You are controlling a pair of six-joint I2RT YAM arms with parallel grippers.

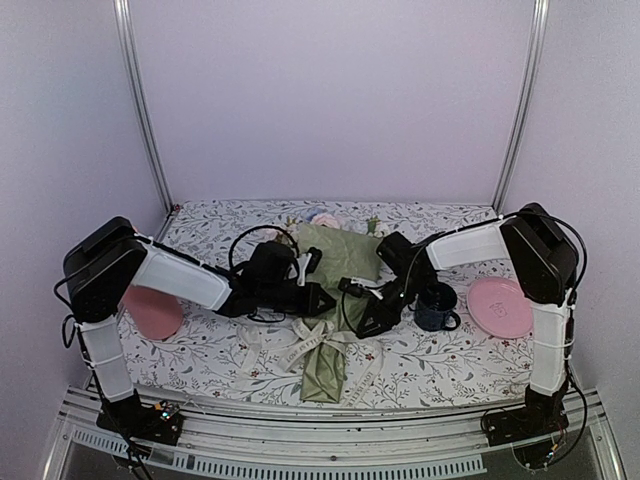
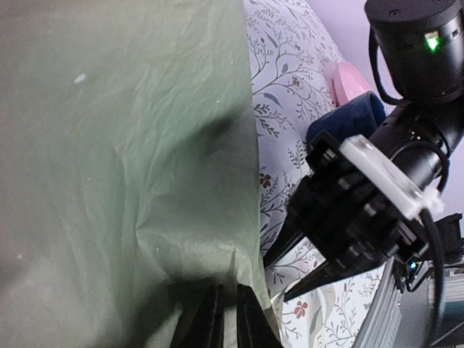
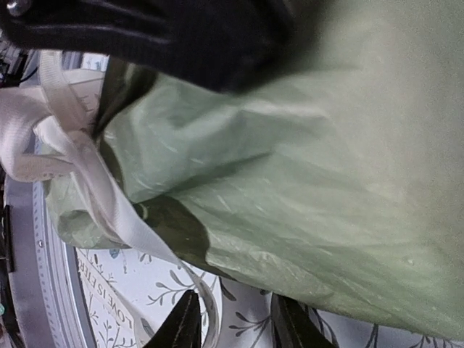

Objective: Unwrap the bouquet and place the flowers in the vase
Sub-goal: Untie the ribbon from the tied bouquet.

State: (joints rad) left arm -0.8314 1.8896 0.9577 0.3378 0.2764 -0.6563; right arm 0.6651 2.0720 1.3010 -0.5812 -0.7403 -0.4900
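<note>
The bouquet (image 1: 336,256) lies in mid-table, wrapped in olive green paper (image 2: 123,159), with a cream ribbon (image 1: 312,340) tied round its narrow end. A few flowers (image 1: 325,218) peek out at the far end. My left gripper (image 2: 225,319) is shut on the paper's left edge. My right gripper (image 3: 235,326) faces it from the right, low over the cloth. Its jaws are open under the paper's edge (image 3: 290,246), and a loop of ribbon (image 3: 109,210) lies by one finger (image 3: 185,322). The pink vase (image 1: 150,312) stands at the left, partly hidden behind my left arm.
A dark blue mug (image 1: 437,307) stands just right of my right gripper (image 1: 366,320), with a flat pink plate (image 1: 500,306) beyond it. A floral cloth (image 1: 440,360) covers the table. Metal posts (image 1: 140,100) rise at both back corners.
</note>
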